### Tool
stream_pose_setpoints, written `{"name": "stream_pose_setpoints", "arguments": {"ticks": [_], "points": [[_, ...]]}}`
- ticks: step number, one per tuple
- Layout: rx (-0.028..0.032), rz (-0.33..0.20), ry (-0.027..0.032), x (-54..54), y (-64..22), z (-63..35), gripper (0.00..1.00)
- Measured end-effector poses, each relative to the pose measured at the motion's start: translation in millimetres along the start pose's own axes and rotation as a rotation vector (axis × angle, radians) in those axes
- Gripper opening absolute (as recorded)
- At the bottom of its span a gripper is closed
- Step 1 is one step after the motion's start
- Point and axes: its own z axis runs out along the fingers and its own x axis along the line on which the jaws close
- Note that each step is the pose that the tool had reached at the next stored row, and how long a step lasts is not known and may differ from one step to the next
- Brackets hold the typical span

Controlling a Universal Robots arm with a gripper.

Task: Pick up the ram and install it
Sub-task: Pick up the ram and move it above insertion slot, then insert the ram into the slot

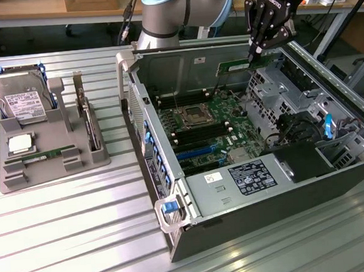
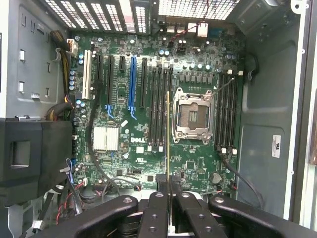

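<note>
My gripper hangs over the far side of the open computer case, shut on the ram. The ram is a narrow green stick, held level above the motherboard. In the wrist view the black fingers pinch the ram, seen edge-on as a thin line. It runs over the board between a bank of black memory slots and the open processor socket. A second bank of slots lies on the other side of the socket.
A grey fixture tray stands at the exterior view's left with a hard drive, a silver processor and a green strip. Inside the case are a metal drive cage, a black shroud and loose cables.
</note>
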Motion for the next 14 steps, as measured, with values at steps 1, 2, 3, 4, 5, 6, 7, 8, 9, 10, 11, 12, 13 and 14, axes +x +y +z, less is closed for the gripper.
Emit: {"name": "stream_pose_setpoints", "arguments": {"ticks": [1, 2, 3, 4, 5, 6, 7, 8, 9, 10, 11, 12, 13, 14], "points": [[0.0000, 0.000, 0.0000, 0.0, 0.0, 0.0, 0.12], [0.0000, 0.000, -0.0001, 0.0, 0.0, 0.0, 0.12], [0.0000, 0.000, 0.0000, 0.0, 0.0, 0.0, 0.12], [0.0000, 0.000, 0.0000, 0.0, 0.2, 0.5, 0.12], [0.0000, 0.000, 0.0000, 0.0, 0.9, 1.5, 0.12], [0.0000, 0.000, 0.0000, 0.0, 1.2, 2.0, 0.12], [0.0000, 0.000, 0.0000, 0.0, 1.9, 3.0, 0.12], [0.0000, 0.000, 0.0000, 0.0, 2.4, 4.1, 0.12], [0.0000, 0.000, -0.0001, 0.0, 2.6, 5.0, 0.12], [0.0000, 0.000, -0.0001, 0.0, 3.0, 6.4, 0.12], [0.0000, 0.000, 0.0000, 0.0, 3.1, 7.3, 0.12], [0.0000, 0.000, 0.0000, 0.0, 3.2, 8.3, 0.12], [0.0000, 0.000, 0.0001, 0.1, 3.3, 9.3, 0.12], [0.0000, 0.000, 0.0000, 0.1, 3.4, 10.0, 0.12]]}}
